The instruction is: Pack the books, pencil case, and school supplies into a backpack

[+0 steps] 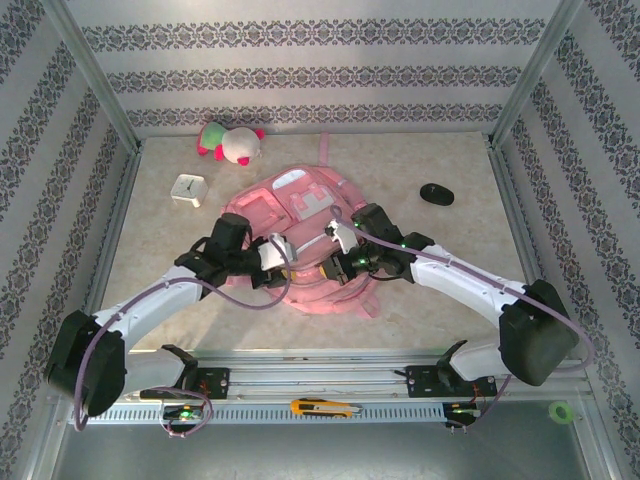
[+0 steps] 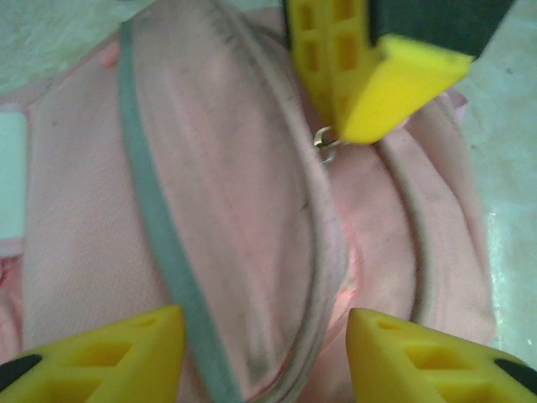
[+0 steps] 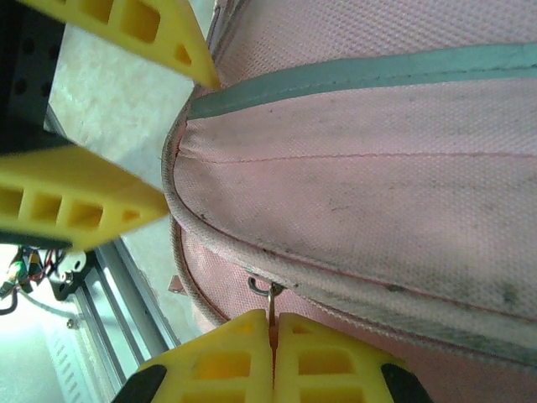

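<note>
The pink backpack [image 1: 300,215] lies flat in the middle of the table, with both grippers at its near end. My right gripper [image 3: 273,323] is shut on a small metal zipper pull [image 3: 270,294] at the bag's lower seam; it also appears in the top view [image 1: 335,268]. My left gripper [image 2: 264,353] stands open just over the pink fabric and a grey-green trim strip [image 2: 155,227], with nothing clamped; from above it sits at the bag's near left [image 1: 285,265]. The right gripper's yellow fingers [image 2: 369,75] face it across the bag. The books, pencil case and school supplies are out of view.
A pink-and-white plush toy [image 1: 228,142] and a white clock cube [image 1: 188,189] sit at the back left. A black oval lump [image 1: 436,194] lies at the back right. A yellow utility knife [image 1: 325,407] rests on the front rail, a green ring [image 1: 562,411] at the near right.
</note>
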Robot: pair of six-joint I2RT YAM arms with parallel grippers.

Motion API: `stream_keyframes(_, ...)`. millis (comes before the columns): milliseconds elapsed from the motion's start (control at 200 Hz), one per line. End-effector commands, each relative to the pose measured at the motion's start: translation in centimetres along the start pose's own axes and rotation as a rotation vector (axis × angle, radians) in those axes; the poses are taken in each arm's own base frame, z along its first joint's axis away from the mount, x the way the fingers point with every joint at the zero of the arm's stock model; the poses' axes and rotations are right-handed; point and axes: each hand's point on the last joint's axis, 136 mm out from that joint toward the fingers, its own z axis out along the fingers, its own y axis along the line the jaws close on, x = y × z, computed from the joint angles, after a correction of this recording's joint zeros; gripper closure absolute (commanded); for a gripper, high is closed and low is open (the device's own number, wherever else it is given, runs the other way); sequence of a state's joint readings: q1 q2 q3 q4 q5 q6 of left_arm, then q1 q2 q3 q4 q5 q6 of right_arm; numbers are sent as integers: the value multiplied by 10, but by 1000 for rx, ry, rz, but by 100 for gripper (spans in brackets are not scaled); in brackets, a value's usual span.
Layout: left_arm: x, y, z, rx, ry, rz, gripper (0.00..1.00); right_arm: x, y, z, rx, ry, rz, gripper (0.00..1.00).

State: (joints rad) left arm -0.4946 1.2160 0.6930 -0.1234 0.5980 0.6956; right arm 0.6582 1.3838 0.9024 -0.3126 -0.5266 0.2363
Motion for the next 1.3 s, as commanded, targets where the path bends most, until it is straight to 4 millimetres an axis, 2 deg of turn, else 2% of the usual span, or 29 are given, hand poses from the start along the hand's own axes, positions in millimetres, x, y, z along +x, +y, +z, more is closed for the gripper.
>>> stream_keyframes(0,-15,0,3,-73,-24,132,45,0,5,0,-36,3,-8,100)
stream_keyframes(70,-22,4,7,-117,-55,147,44,-2,7,0,-39,0,-11,100)
stream_keyframes(235,-26,9,18,-140,-48,160,44,-5,10,0,-50,-15,-20,100)
stream_keyframes(370,-27,17,21,-174,-53,150,49,-7,11,0,-55,-20,-19,100)
stream_keyframes(425,-25,17,20,-182,-50,148,55,-8,12,0,-56,-23,-19,100)
stream_keyframes(570,-18,13,17,-186,-31,142,85,-11,13,-2,-57,-36,-21,100)
stream_keyframes(705,-11,10,13,-181,-2,126,100,-11,7,-7,-38,-53,-11,100)
stream_keyframes(899,2,7,7,-154,46,90,100,-2,-22,-27,30,-95,52,100)
stream_keyframes(1099,5,2,-6,-113,36,47,100,6,-63,-51,99,-157,123,100)
stream_keyframes(1294,3,-9,-13,-58,31,36,98,7,-64,-50,80,-152,95,100)
